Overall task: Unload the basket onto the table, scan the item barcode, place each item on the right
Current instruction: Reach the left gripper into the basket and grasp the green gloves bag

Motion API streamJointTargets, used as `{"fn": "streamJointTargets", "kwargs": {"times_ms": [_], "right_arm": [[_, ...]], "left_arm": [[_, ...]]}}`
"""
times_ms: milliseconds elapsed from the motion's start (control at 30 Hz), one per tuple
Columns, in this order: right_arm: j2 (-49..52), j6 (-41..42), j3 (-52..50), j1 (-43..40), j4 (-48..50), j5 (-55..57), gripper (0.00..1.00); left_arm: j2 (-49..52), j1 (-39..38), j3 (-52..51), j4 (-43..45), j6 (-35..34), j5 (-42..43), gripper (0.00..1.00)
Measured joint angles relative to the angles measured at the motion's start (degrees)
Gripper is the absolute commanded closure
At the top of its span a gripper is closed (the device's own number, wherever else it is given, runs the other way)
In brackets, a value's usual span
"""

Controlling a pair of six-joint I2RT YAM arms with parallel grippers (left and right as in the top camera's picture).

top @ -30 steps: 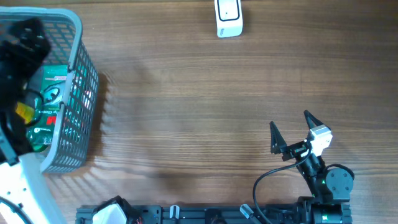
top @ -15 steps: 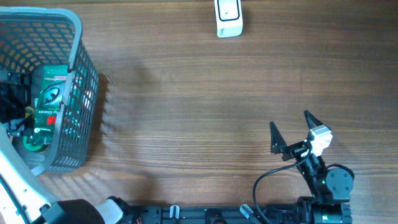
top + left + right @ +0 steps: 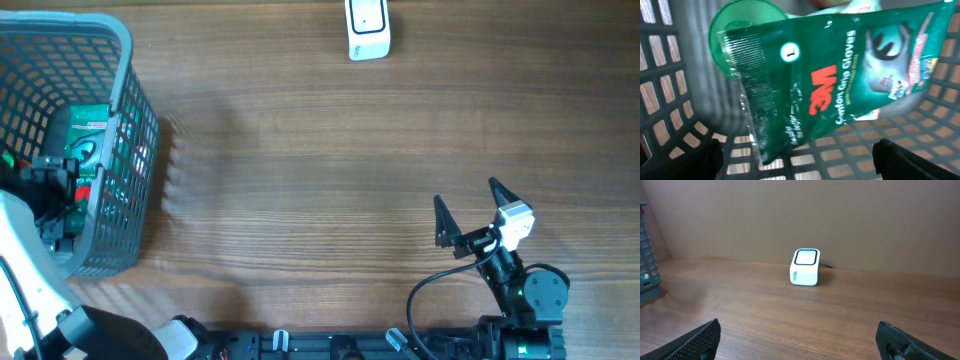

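The grey basket (image 3: 125,60) at the table's left edge holds the green glove packet (image 3: 830,90), lying flat on other goods. The left gripper (image 3: 800,162) has shifted from the basket's far corner toward its near side and now hovers over the packet, fingers wide, holding nothing. Pickup appears next. The white scanner (image 3: 368,28) stands well apart. The right gripper (image 3: 465,192) rests unmoved, fingers wide.
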Motion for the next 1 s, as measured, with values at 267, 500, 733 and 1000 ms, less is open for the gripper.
{"fn": "streamJointTargets", "kwargs": {"times_ms": [267,500,733,1000], "right_arm": [[0.0,0.0,0.0,0.0,0.0,0.0,0.0],[0.0,0.0,0.0,0.0,0.0,0.0,0.0],[0.0,0.0,0.0,0.0,0.0,0.0,0.0],[0.0,0.0,0.0,0.0,0.0,0.0,0.0]], "left_arm": [[0.0,0.0,-5.3,2.0,0.0,-4.7,0.0],[0.0,0.0,-9.2,5.8,-1.3,-5.1,0.0],[0.0,0.0,-15.7,14.0,-2.6,-0.6,0.0],[0.0,0.0,-18.5,22.9,-3.0,4.1,0.03]]}}
